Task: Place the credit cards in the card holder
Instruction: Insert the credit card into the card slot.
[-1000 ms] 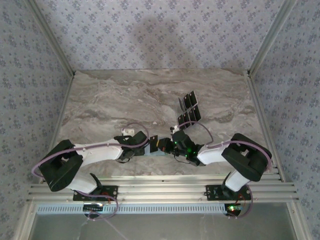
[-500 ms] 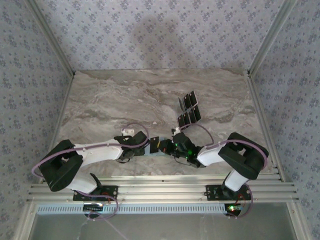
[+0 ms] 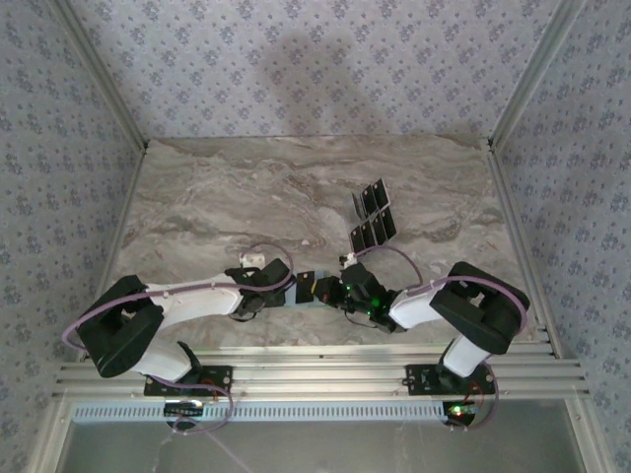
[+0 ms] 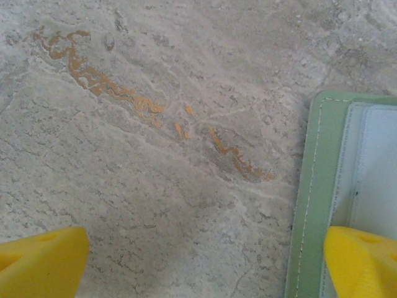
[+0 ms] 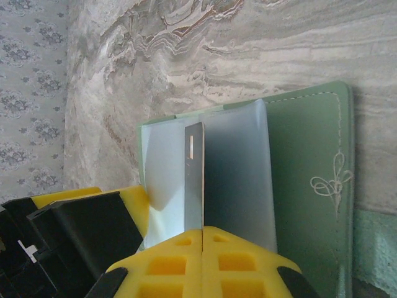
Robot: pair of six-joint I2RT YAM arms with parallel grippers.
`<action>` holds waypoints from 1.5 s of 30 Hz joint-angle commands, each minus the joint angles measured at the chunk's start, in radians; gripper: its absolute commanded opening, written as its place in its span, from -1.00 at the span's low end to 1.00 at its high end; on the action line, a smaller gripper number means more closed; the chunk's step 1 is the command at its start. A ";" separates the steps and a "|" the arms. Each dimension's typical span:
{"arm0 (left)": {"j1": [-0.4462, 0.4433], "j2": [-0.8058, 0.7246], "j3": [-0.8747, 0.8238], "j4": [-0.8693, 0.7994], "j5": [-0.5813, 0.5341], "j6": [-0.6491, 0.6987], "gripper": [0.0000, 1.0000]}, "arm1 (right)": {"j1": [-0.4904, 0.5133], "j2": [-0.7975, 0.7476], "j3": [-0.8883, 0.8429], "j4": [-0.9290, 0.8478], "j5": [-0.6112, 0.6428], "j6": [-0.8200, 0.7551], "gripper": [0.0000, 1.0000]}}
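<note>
Left tool [image 4: 198,264] stands released, its yellow fingers [image 4: 38,261] spread wide low over the table [image 4: 155,155], one of them over the stitched edge of the card holder [image 4: 313,205]. That green holder lies open near the table's near edge, about midway along it. Right tool [image 5: 203,233] is clenched on a black credit card [image 5: 194,180], held edge-on against the holder's pale inner pocket. Other credit cards [image 3: 373,219] lie clustered right of the table's middle, well apart from the holder.
</note>
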 commanded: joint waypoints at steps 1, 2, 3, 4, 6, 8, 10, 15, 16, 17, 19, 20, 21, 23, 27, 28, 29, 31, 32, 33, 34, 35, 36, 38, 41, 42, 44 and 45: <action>-0.003 -0.002 -0.027 -0.083 -0.016 0.001 0.94 | 0.007 0.018 0.002 0.010 0.006 0.006 -1.00; -0.003 -0.001 -0.028 -0.082 -0.015 0.001 0.94 | 0.007 0.024 0.004 0.013 0.002 0.006 -1.00; -0.003 -0.001 -0.027 -0.082 -0.016 0.001 0.94 | 0.008 0.035 0.010 0.016 -0.005 0.006 -1.00; -0.003 -0.001 -0.027 -0.082 -0.014 0.001 0.94 | 0.007 0.044 0.013 0.022 -0.008 0.007 -1.00; -0.003 -0.001 -0.027 -0.082 -0.015 0.001 0.94 | 0.009 0.057 0.014 0.030 -0.013 0.012 -1.00; -0.003 -0.003 -0.028 -0.082 -0.015 0.001 0.93 | 0.011 0.065 0.015 0.038 -0.014 0.014 -1.00; -0.004 -0.002 -0.028 -0.081 -0.017 0.003 0.94 | 0.011 0.071 0.017 0.044 -0.018 0.016 -1.00; -0.005 -0.002 -0.030 -0.080 -0.016 0.001 0.94 | 0.012 0.077 0.025 0.041 -0.020 0.013 -1.00; -0.005 -0.001 -0.031 -0.081 -0.017 0.001 0.94 | 0.012 0.078 0.026 0.041 -0.021 0.014 -1.00; -0.005 -0.002 -0.030 -0.080 -0.017 0.001 0.94 | 0.012 0.077 0.026 0.041 -0.021 0.013 -1.00; -0.005 -0.002 -0.032 -0.080 -0.017 -0.001 0.93 | 0.011 0.074 0.022 0.040 -0.018 0.012 -1.00; -0.005 -0.002 -0.032 -0.080 -0.016 0.000 0.93 | 0.010 0.070 0.020 0.039 -0.016 0.012 -1.00; -0.005 -0.003 -0.032 -0.082 -0.017 0.000 0.94 | 0.008 0.067 0.017 0.037 -0.014 0.012 -1.00; -0.005 -0.005 -0.033 -0.083 -0.017 0.000 0.93 | 0.004 0.057 0.008 0.034 -0.011 0.011 -1.00; -0.005 -0.007 -0.032 -0.084 -0.017 0.000 0.94 | -0.004 0.034 -0.010 0.019 -0.005 0.007 -1.00; -0.005 -0.006 -0.032 -0.085 -0.018 0.000 0.94 | -0.006 0.029 -0.015 0.017 -0.003 0.006 -1.00; -0.005 -0.006 -0.032 -0.085 -0.018 0.000 0.94 | -0.005 0.023 -0.020 0.014 -0.001 0.006 -1.00; -0.005 -0.006 -0.033 -0.085 -0.018 0.000 0.94 | -0.006 0.012 -0.029 0.010 0.002 0.005 -1.00; -0.005 -0.006 -0.032 -0.084 -0.017 0.000 0.94 | -0.009 0.008 -0.030 0.006 0.002 0.003 -1.00; -0.005 -0.006 -0.032 -0.084 -0.018 0.000 0.94 | -0.009 0.004 -0.034 0.005 0.005 0.003 -1.00; -0.005 -0.005 -0.031 -0.083 -0.017 0.000 0.94 | -0.010 0.000 -0.037 0.002 0.006 0.001 -1.00; -0.005 -0.005 -0.030 -0.083 -0.018 0.000 0.93 | -0.011 -0.001 -0.037 -0.001 0.004 0.000 -1.00; -0.005 -0.005 -0.028 -0.084 -0.018 0.001 0.94 | -0.012 -0.002 -0.037 -0.003 0.001 -0.001 -1.00; -0.005 -0.003 -0.027 -0.083 -0.018 0.001 0.93 | -0.014 0.002 -0.037 -0.003 -0.007 -0.003 -1.00; -0.006 -0.003 -0.026 -0.085 -0.019 0.001 0.94 | -0.014 0.005 -0.040 -0.003 -0.008 -0.003 -1.00; -0.006 -0.003 -0.027 -0.084 -0.019 0.001 0.94 | -0.015 0.006 -0.041 -0.003 -0.010 -0.003 -1.00; -0.006 -0.002 -0.027 -0.085 -0.020 0.000 0.93 | -0.017 0.005 -0.046 0.000 -0.009 -0.003 -1.00; -0.006 -0.002 -0.027 -0.085 -0.020 0.000 0.94 | -0.018 0.005 -0.046 0.000 -0.010 -0.001 -1.00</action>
